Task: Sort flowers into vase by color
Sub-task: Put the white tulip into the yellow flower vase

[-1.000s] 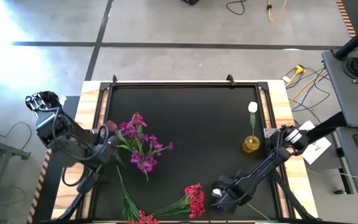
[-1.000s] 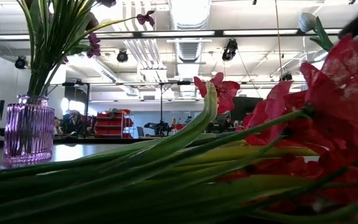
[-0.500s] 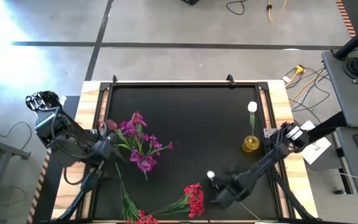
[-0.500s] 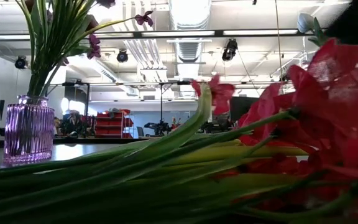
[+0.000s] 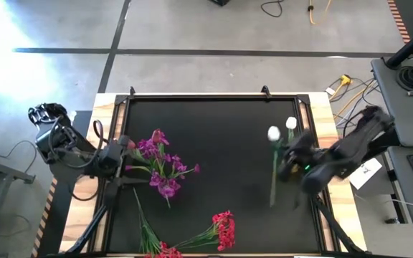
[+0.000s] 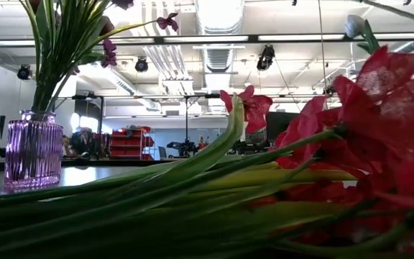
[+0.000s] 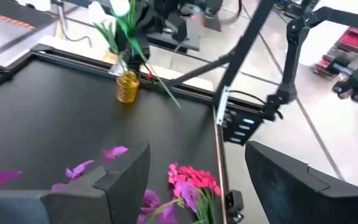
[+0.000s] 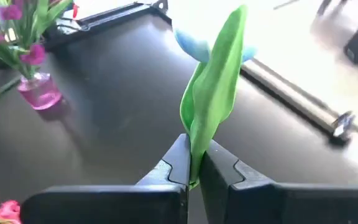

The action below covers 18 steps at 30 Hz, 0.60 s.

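My right gripper (image 5: 284, 163) hangs over the table's right part, shut on a white tulip (image 5: 273, 134) with a green leafy stem. Right beside it stands the yellow vase (image 7: 127, 86) holding another white tulip (image 5: 291, 123). Purple flowers (image 5: 160, 168) stand in the ribbed purple vase (image 6: 31, 152) at the left. My left gripper (image 7: 197, 183) waits open just left of that vase. Red flowers (image 5: 224, 229) lie on the mat at the near edge, their stems (image 6: 157, 201) stretched along it. My right gripper pinches the tulip's stem and folded leaf (image 8: 196, 163) between its two fingertips, partway down the stem. The fingers come from the table's right and lie across the stem. The tulip is lifted clear and tilted, with its bud (image 8: 191, 40) toward the far edge and its stem end (image 5: 271, 203) hanging free.
The black mat (image 5: 221, 129) is framed by a wooden border with clamps at the far edge. A second red cluster (image 5: 165, 251) lies at the near edge. Cables and equipment sit beyond the table's right side.
My right gripper has shut on the white tulip at the near edge and lifted it clear. It has carried the tulip toward the far and right edges, up beside the yellow vase. My left gripper has drawn back slightly from the purple flowers.
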### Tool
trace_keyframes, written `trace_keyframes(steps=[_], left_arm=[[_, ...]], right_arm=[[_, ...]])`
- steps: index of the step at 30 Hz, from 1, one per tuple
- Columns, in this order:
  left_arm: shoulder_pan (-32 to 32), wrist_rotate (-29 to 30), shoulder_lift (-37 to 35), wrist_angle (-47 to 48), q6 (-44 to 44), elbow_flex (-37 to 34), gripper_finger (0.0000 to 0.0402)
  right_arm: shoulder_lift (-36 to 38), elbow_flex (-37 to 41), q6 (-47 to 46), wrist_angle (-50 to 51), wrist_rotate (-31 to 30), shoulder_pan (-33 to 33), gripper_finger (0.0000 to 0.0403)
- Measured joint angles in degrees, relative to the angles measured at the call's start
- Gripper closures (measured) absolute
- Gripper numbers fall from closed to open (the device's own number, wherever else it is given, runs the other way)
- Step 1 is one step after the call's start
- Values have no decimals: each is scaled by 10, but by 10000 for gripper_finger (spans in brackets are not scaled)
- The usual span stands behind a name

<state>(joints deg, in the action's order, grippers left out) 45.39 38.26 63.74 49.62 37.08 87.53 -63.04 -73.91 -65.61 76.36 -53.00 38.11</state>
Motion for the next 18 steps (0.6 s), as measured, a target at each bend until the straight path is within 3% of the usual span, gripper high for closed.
trace_keyframes(steps=[5,10,14,18], left_arm=[[0,38,13,0,25,0,154],[-1,70,24,0,57,0,154],[-1,99,34,1,77,0,154],[-1,143,45,1,111,0,154]], right_arm=[[110,0,92,56,-14,4,390],[185,0,211,77,-70,4,390],[220,1,288,78,-89,4,390],[234,11,297,109,-118,3,390]])
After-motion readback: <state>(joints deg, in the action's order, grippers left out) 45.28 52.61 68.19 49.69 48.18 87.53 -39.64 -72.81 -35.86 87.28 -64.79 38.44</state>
